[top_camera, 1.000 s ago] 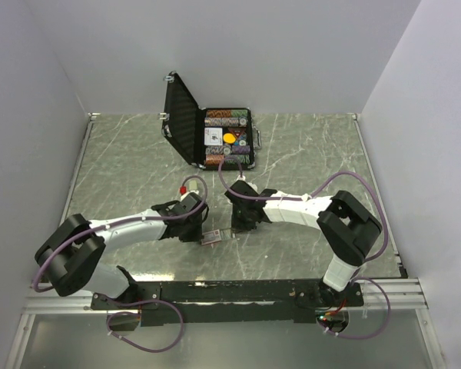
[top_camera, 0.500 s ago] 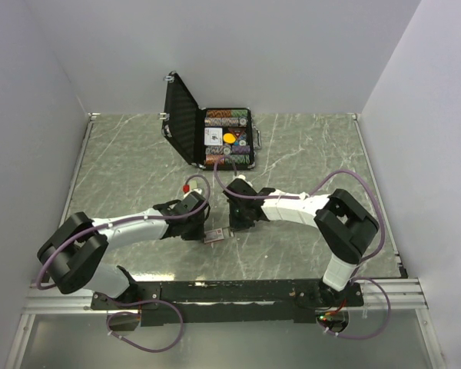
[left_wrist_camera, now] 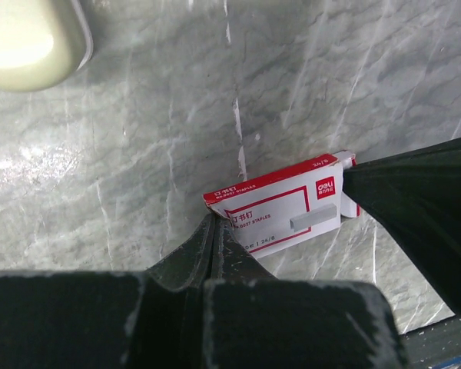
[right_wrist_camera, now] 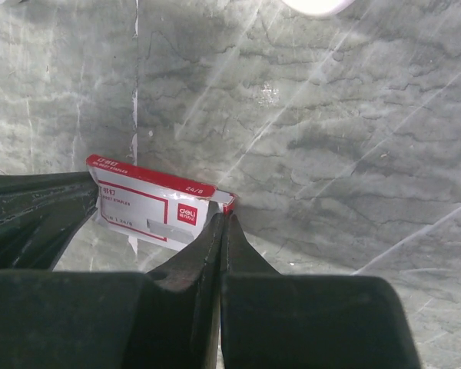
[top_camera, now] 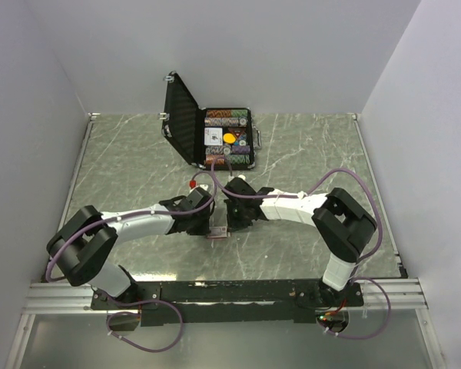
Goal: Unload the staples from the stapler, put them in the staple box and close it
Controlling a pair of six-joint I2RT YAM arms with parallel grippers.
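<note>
Table (top_camera: 138, 169): left claw (left_wrist_camera: 215, 231) fingers together, tip touching staple box (left_wrist_camera: 280, 211) at its left short end. Right claw (right_wrist_camera: 221, 224) also together, tip at the box's opposite end corner. Box flat, long axis running claw to claw, both equally near. Stapler, staples: not visible.

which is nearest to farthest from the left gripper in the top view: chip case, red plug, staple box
1. staple box, right at the left gripper's tips.
2. red plug, farther back, slightly left.
3. chip case, open, farthest back.
</note>
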